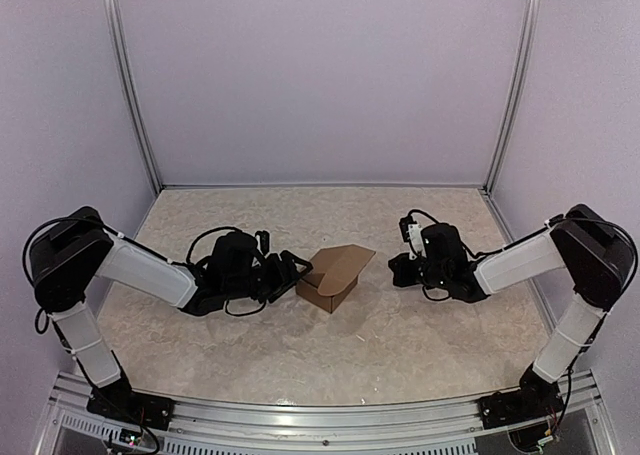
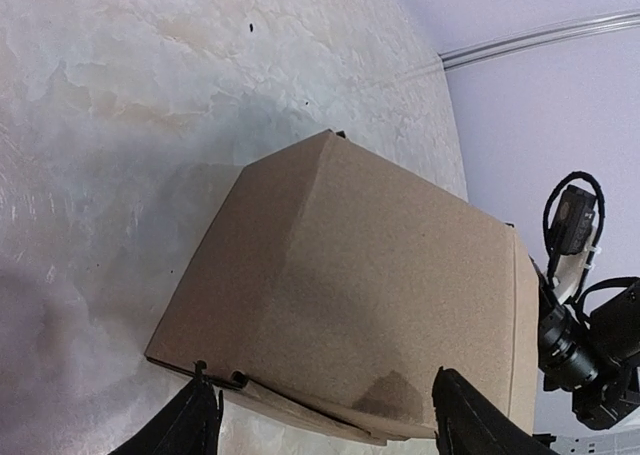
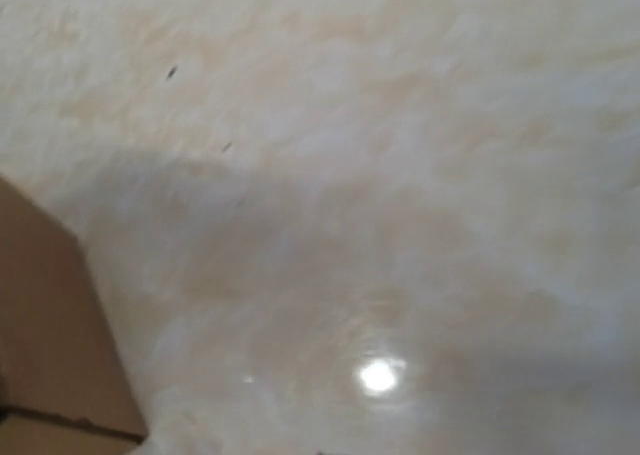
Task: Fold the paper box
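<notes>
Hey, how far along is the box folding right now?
Done: the paper box already stands as a carton with its walls up. In hand: the left gripper, jaws wide, sits at its left side; whether it presses the card I cannot tell. The right gripper is shut and clear of the box. Left: the top flap slopes up, not yet closed down.

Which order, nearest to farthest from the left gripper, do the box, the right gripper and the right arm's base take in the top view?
1. The box, in the middle, right beside the left gripper.
2. The right gripper, on the far side of the box, to the right.
3. The right arm's base, at the near right edge.
</notes>
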`<state>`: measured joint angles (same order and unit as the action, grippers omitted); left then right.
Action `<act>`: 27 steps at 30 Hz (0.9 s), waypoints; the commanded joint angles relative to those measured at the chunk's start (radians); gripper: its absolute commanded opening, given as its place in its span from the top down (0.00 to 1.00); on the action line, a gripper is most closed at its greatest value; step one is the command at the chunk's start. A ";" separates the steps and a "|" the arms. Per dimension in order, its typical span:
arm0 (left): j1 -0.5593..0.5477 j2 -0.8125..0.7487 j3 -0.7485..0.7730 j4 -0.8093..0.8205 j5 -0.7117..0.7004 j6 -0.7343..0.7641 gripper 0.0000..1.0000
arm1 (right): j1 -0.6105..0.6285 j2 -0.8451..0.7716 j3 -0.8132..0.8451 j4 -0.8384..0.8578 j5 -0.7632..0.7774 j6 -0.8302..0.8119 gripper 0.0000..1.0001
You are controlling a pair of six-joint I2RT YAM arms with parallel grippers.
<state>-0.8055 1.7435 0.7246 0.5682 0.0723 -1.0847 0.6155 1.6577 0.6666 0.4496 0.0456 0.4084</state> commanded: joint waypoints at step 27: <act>0.115 0.137 0.119 0.053 0.151 0.009 0.30 | 0.042 0.215 0.010 0.310 -0.320 0.092 1.00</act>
<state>-0.7055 1.8587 0.8108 0.6117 0.1989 -1.0958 0.6300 1.8702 0.7090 0.7357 -0.2699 0.4900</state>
